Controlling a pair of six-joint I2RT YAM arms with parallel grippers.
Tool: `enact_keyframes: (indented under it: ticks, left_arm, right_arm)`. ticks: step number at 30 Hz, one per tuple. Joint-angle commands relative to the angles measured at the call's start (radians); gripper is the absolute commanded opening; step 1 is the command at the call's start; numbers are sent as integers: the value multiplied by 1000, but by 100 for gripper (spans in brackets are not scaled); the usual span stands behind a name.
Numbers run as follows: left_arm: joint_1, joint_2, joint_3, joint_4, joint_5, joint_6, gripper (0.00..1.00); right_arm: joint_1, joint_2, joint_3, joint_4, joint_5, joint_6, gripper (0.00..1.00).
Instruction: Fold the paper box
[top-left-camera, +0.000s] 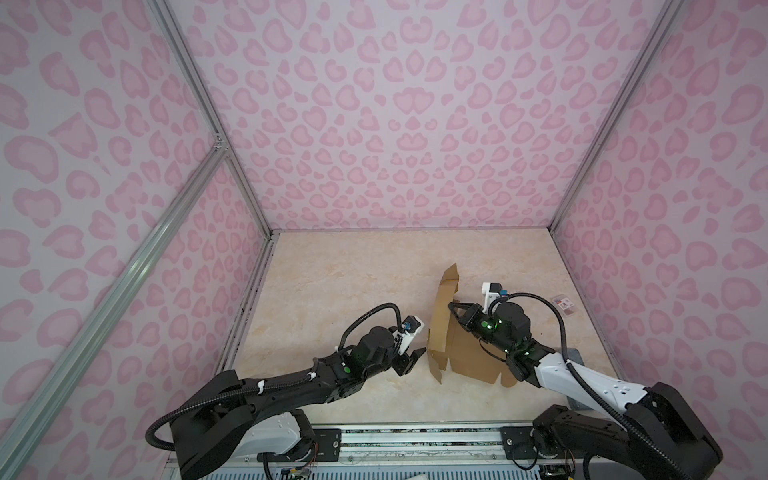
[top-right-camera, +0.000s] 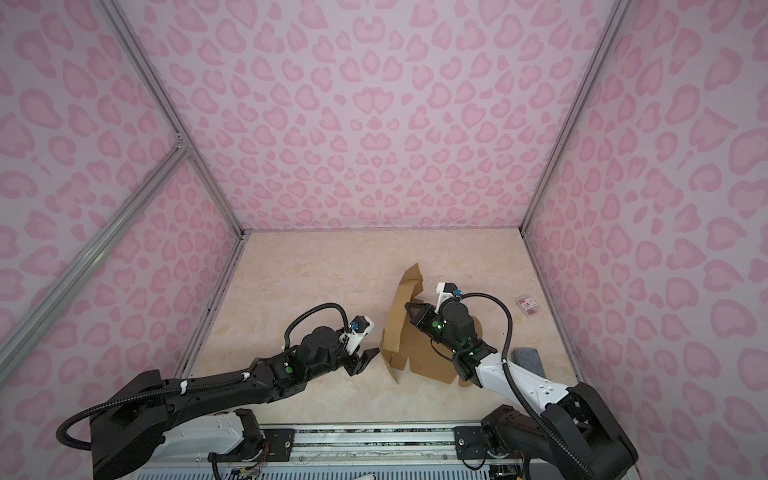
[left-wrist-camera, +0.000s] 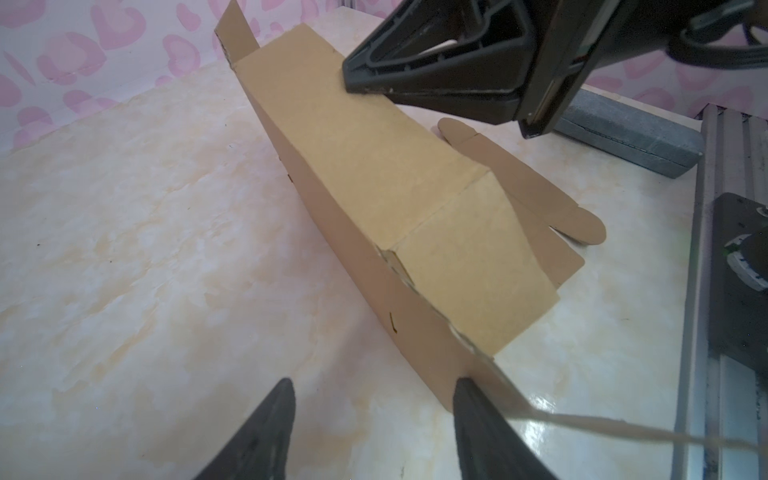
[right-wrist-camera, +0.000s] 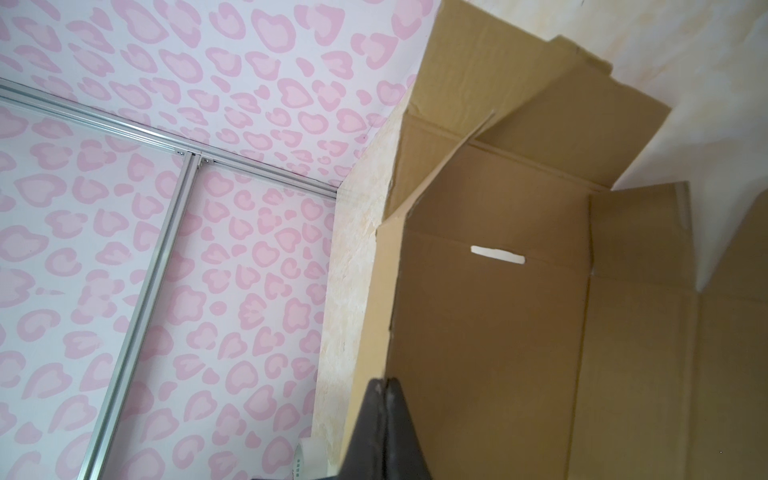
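The box (top-left-camera: 438, 328) lay right of centre on the table (top-left-camera: 332, 291), half formed: its base was flat under the right arm, and one long wall stood up along the base's left edge, its long axis running from the near side toward the back. In both top views the left gripper (top-left-camera: 415, 359) sat just beside the near end of that wall, with the cardboard to its right. Its jaws were spread with nothing between them. In the left wrist view one finger (left-wrist-camera: 469, 399) touched the wall's near corner, where a loose flap trailed off. The right gripper (top-left-camera: 452, 306) was clenched. It reached across the base from the right, its tip pressed on the wall's folded-over panel further along; no pinch on the cardboard could be made out. By my reading the left arm was the nearer one for the near end flap, and the move turned on that flap lying straight ahead of its jaws. The left arm stretched low, forearm nearly level; the right was bent, wrist angled toward the wall.
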Motion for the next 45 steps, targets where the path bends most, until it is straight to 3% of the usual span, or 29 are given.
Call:
enact_keyframes:
  ticks: [1,10,19,28,45]
  left_arm:
    - [-9,-7,12,-14,2,-9,64]
    - [-30,-88,-21,-44,-15,-35,65]
    - [-32,-15,20,-53,-23,-10,65]
    - [-46,-87,-12,-11,71,-90,66]
    - [-54,71,78,19,118,-66,66]
  right_arm:
    - [2,-7,-7,-1,13,-8,0]
    - [-4,-33,-11,-13,13,-7,0]
    - [-3,14,2,21,-43,14,0]
    - [-4,-50,-11,-39,4,-19,0]
    - [-5,-73,-36,-26,15,-12,0]
